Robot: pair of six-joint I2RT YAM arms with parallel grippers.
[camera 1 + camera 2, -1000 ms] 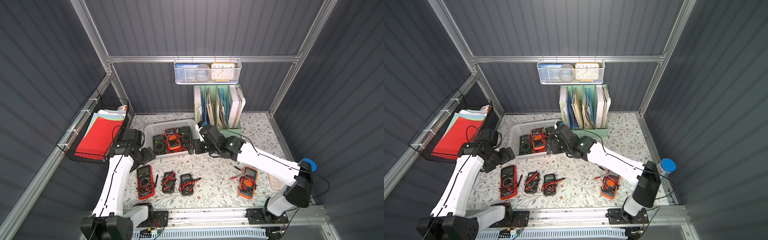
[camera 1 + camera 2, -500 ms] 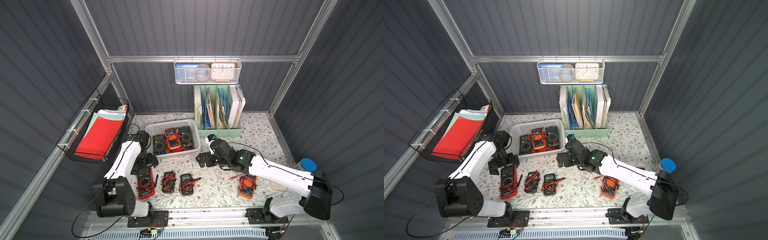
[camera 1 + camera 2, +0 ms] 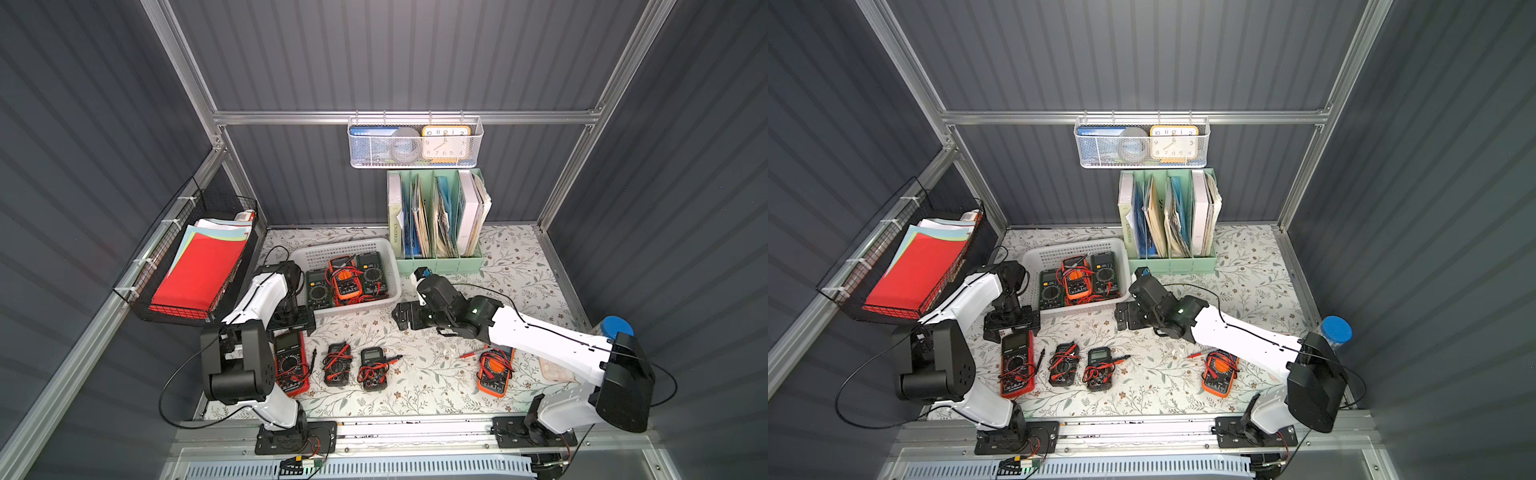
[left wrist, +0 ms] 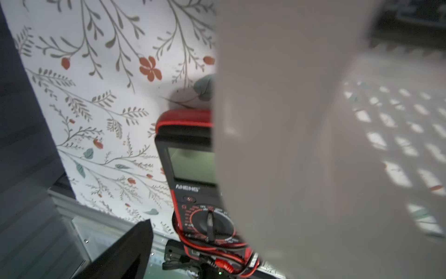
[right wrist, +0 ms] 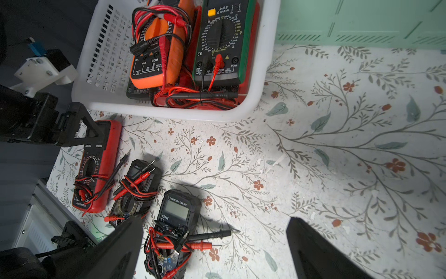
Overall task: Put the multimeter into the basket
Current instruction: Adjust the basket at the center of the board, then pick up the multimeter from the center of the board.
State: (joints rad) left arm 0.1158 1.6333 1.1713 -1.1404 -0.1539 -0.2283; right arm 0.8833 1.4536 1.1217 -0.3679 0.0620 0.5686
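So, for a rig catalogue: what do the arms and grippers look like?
The left arm and right arm have white shells, black joints and thin black cables. The left gripper and right gripper are black with tapered fingers; a white mount with a blue plug sits on the right wrist.

Dark grey ribbed walls (image 3: 374,54) and aluminium rails (image 3: 291,117) enclose a floral-patterned tabletop (image 3: 436,382).

Bare mat (image 3: 365,328) between basket (image 3: 332,249) and black multimeters (image 3: 374,368); file rack (image 3: 440,264) near basket's corner.
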